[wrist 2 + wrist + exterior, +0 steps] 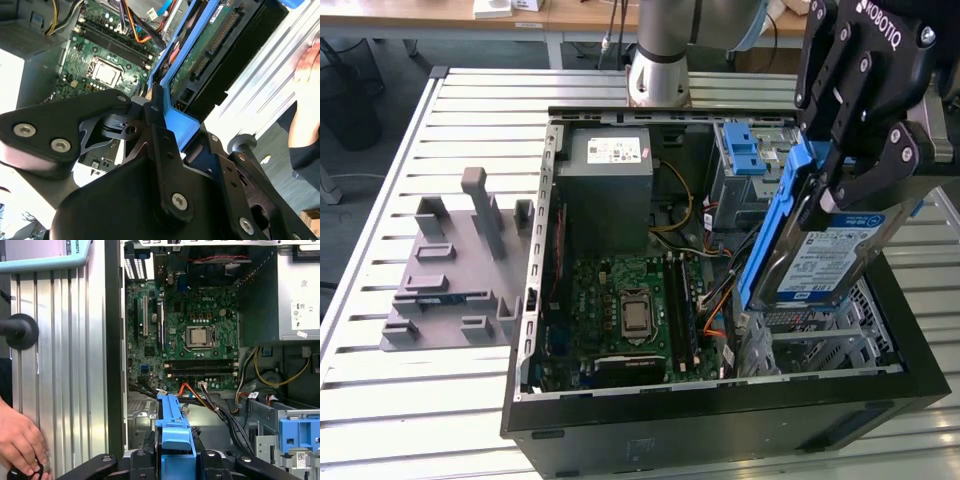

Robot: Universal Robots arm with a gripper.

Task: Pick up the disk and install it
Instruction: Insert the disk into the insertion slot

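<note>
Now, gripper (855,180): fingers clamped on the upper end of the disk (820,255), holding it in the air.
disk position: steeply tilted, label facing the exterior view, above the open computer case (720,405) toward the exterior view's right.
blue rail (772,235): along the disk's long edge.
end bracket (172,427): blue, seated between the fingers in the first wrist view.
disk underside: green circuit board (210,47), seen in the second wrist view.
case interior: motherboard (630,300) exposed, grey power supply (610,190) at the far end.
drive cage (745,165): grey with a blue latch, near the disk's upper end.
slatted table (410,400): under the case.
grey fixture (460,265): on the table, well apart at the exterior view's left.
person's hand (20,440): at the table's edge.
</note>
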